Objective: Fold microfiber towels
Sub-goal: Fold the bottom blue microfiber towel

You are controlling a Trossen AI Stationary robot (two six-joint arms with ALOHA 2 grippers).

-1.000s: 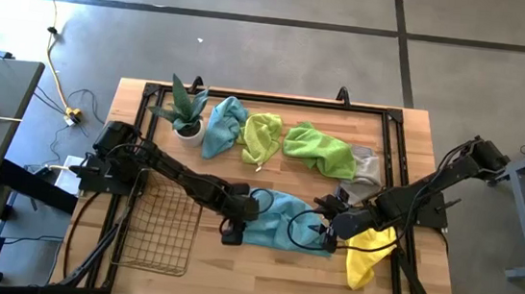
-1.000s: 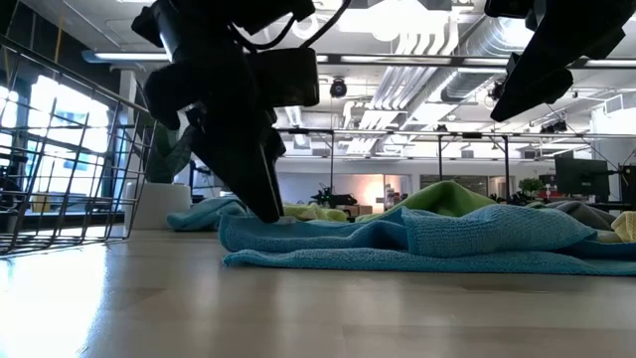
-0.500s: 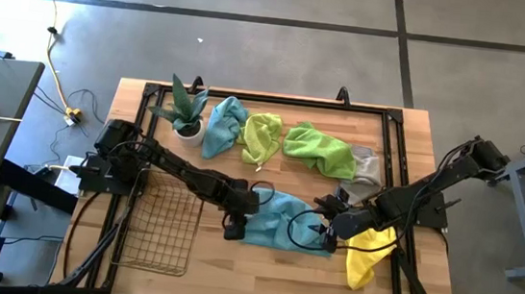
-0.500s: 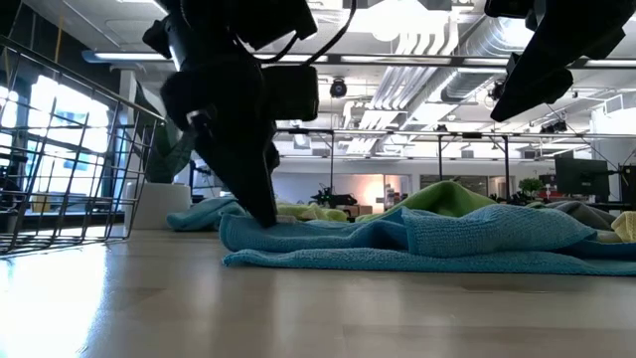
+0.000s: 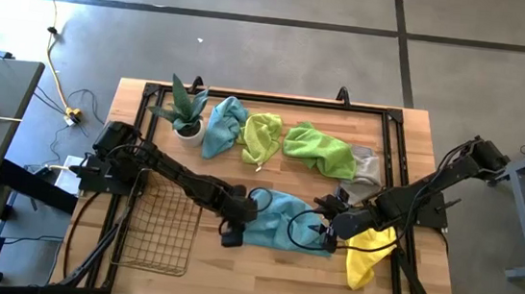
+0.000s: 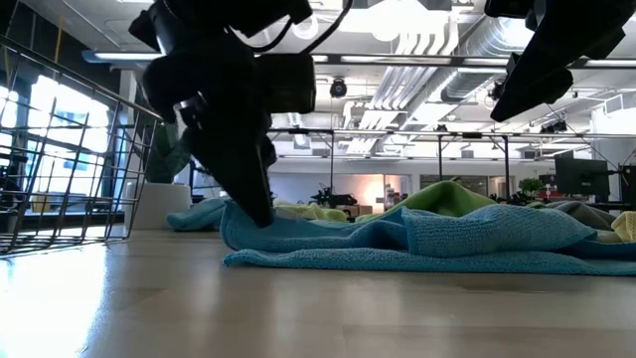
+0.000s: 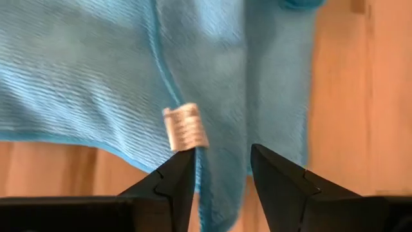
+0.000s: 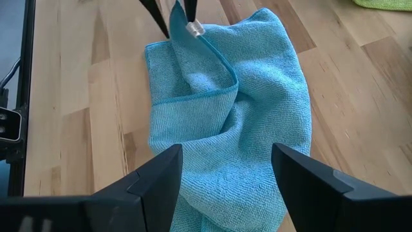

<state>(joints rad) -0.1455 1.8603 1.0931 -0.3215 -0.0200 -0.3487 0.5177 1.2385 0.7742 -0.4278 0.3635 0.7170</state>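
**Teal cloth about to be pinched at one corner and drawn over**

Wooden slats of the broad pale work table (image 5: 260, 267) carry everything we see. Near its front middle lies the rumpled teal blue microfiber towel (image 5: 280, 218), half bunched on itself, with a bright yellow cloth (image 5: 368, 254) just beside it and lime green cloths (image 5: 320, 149) well apart at the back.

Our left gripper (image 7: 222, 169) has its fingers partly closed over the teal towel's edge, by the small white sewn label (image 7: 185, 127); in the right wrist view that corner stands lifted. Our right gripper (image 8: 225, 180) hovers partly open above the towel's other end, holding nothing.

We judge the cloth light, limp and clingy: it will sag and drag rather than hold shape. Corners and hemmed edges look the best holds, one per gripper.
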